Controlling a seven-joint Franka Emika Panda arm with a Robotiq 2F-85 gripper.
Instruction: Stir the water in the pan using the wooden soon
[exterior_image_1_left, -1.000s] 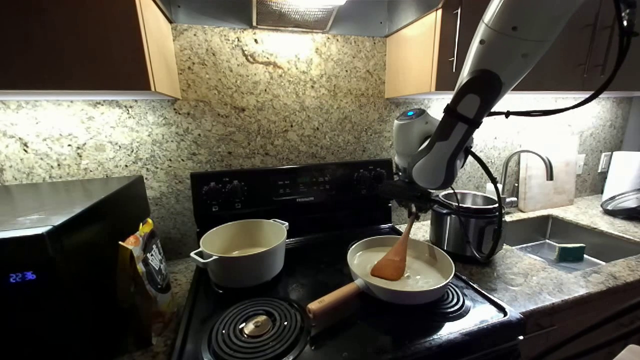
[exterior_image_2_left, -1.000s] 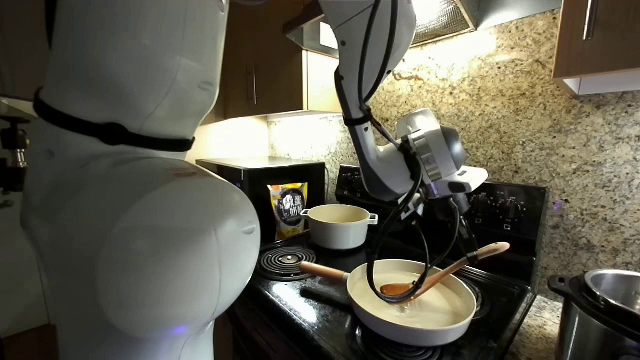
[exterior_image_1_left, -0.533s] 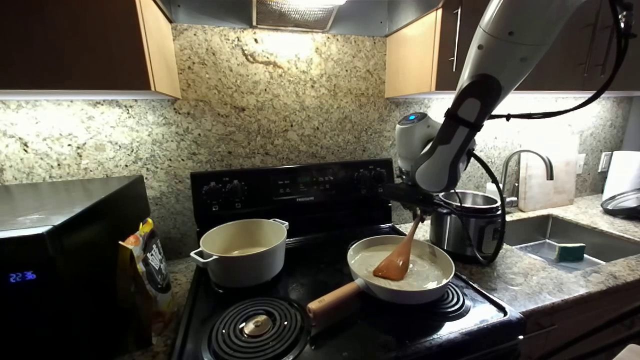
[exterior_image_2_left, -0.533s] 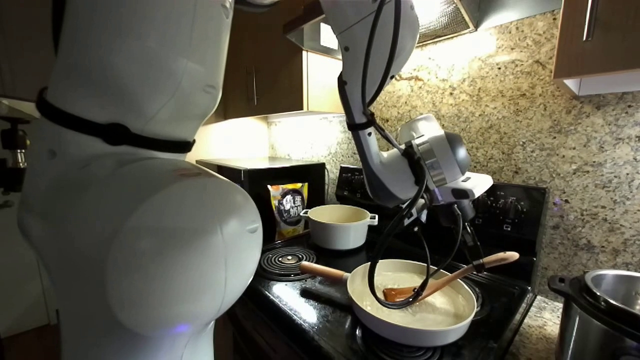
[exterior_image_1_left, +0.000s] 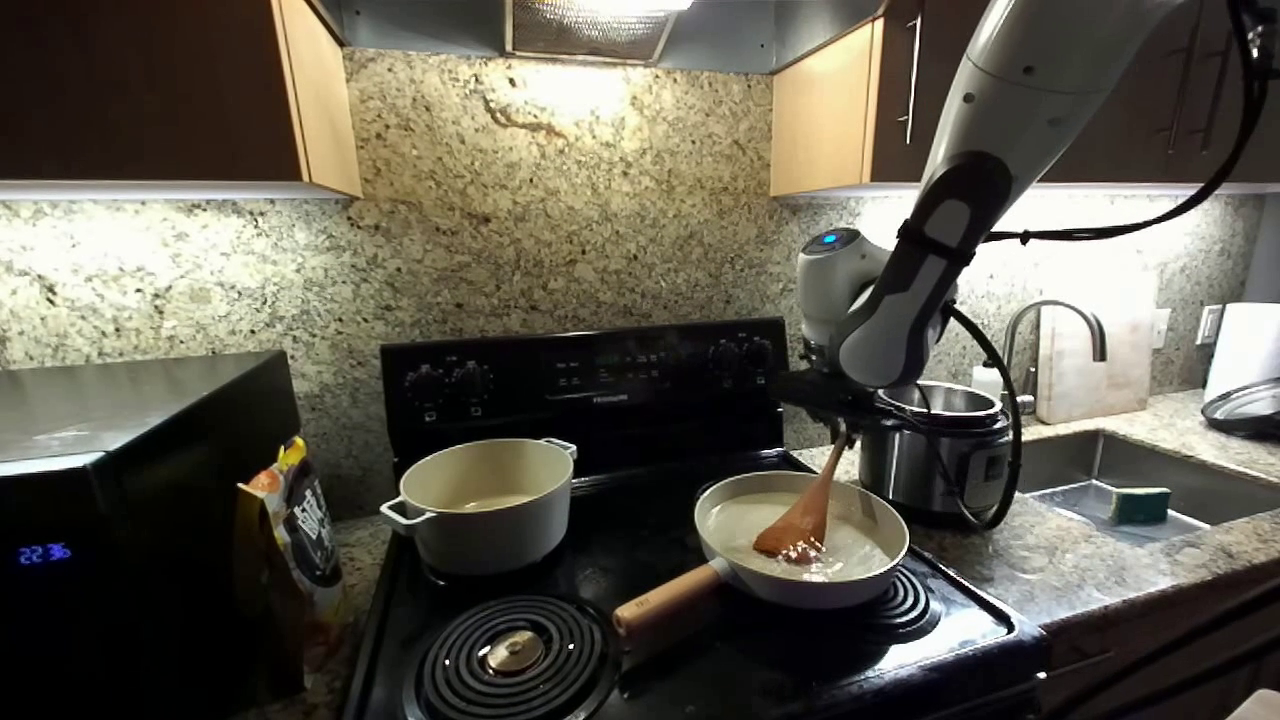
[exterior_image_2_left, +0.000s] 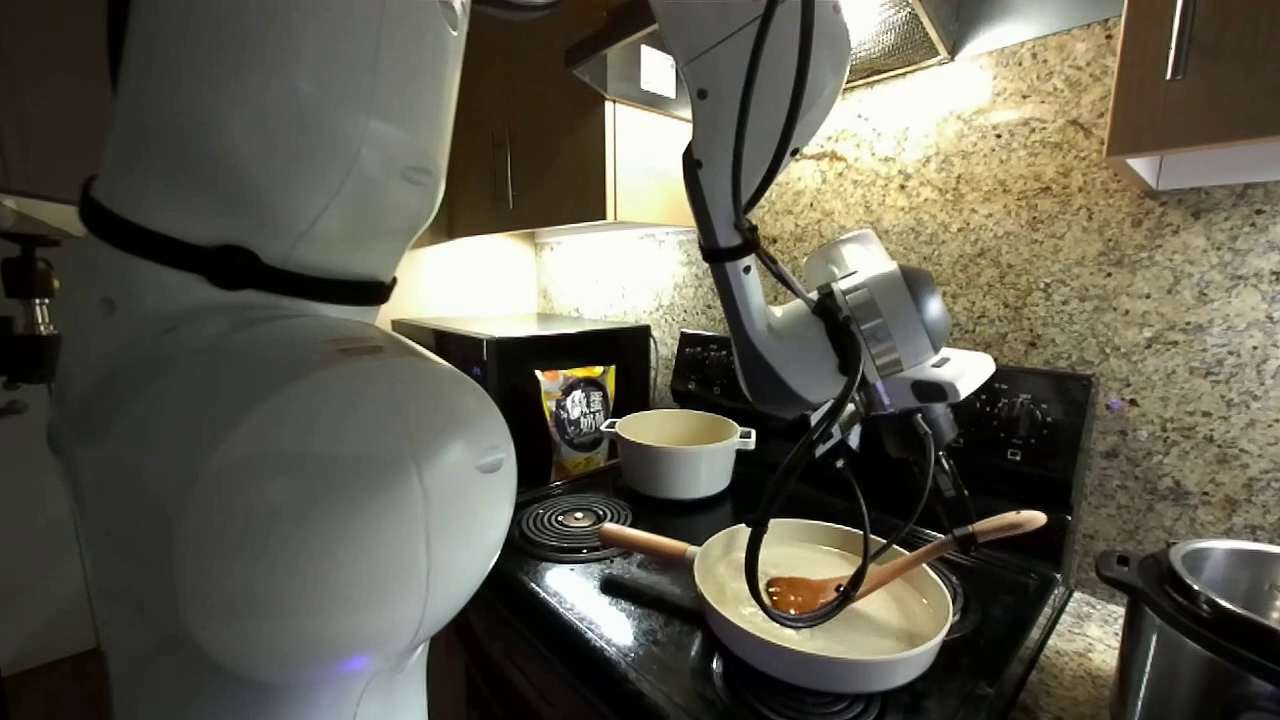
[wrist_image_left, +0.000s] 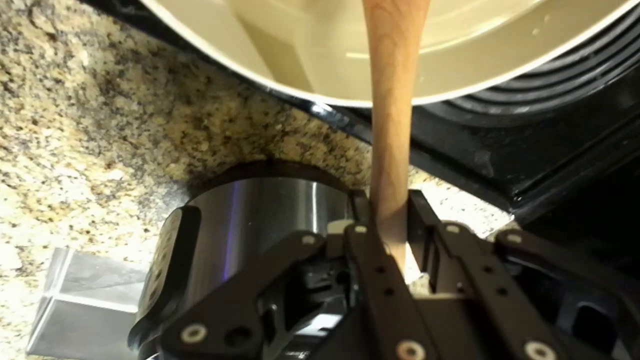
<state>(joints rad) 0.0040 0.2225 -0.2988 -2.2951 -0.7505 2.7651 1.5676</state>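
Black coil stove (exterior_image_1_left: 760, 655), pale frying pan (exterior_image_1_left: 825, 595) of water (exterior_image_1_left: 860, 540) on it, my gripper (wrist_image_left: 389, 202) drawn in and pinching the wooden spoon (exterior_image_1_left: 815, 505) by its handle, long axis slanting, head down in the water, handle end up past the rim

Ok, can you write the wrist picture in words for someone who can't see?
A black tool grips a wooden spoon reaching into a pan of water. Left of the spoon, a steel cooker stands on a speckled counter.
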